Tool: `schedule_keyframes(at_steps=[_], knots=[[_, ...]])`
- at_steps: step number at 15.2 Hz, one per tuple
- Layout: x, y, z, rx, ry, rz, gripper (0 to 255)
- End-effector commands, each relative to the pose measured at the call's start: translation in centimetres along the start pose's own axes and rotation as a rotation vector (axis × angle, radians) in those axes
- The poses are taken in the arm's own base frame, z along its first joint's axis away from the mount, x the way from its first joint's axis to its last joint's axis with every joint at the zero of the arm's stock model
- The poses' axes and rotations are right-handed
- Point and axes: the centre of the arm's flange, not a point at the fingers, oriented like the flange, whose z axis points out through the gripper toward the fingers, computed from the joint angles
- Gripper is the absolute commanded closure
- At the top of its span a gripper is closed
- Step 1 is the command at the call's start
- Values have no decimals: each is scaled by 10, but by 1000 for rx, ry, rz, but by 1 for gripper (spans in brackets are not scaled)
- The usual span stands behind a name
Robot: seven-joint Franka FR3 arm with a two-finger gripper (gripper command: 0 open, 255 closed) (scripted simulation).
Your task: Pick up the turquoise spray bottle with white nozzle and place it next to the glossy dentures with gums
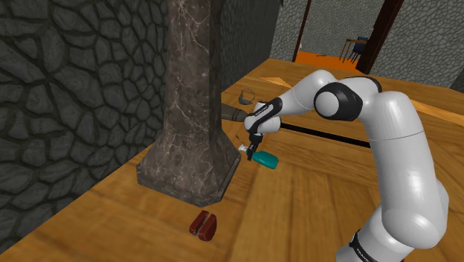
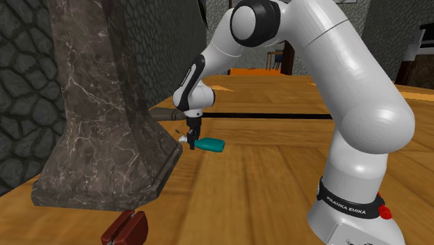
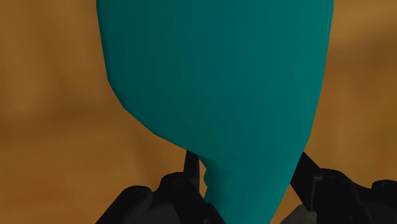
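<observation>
One white robot arm with dark joints (image 1: 387,149) (image 2: 327,83) reaches out over the broad wooden tabletop (image 1: 320,208) (image 2: 264,181). Its all-black two-finger gripper (image 1: 255,146) (image 2: 190,138) (image 3: 245,184) points downward close to the flared base of a dark, white-veined marble pillar (image 1: 189,97) (image 2: 104,104).

We see the fingers clamped on the narrow neck of the turquoise spray bottle (image 1: 266,159) (image 2: 209,145) (image 3: 216,83). Its small white nozzle sticks out on the pillar side of the fingers, and its body lies tilted away from the pillar. In the wrist view the bottle widens away from the gripper, with blurred wood beyond it (whether it rests on the wood or hangs just clear of it, we cannot tell).

The glossy dark red dentures with gums (image 1: 204,224) (image 2: 126,229) lie on the tabletop just beside the near edge of the pillar's base, well apart from the bottle. A grey cobbled stone wall (image 1: 67,97) stands behind the pillar.
</observation>
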Motion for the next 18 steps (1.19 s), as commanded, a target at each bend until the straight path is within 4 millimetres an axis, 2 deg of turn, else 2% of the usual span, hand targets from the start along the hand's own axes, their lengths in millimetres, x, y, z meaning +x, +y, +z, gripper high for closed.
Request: schedule_keyframes(at_steps=[1,18], knots=[[0,0,-8,0,0,0,255],[2,-4,-98,0,0,0,255]])
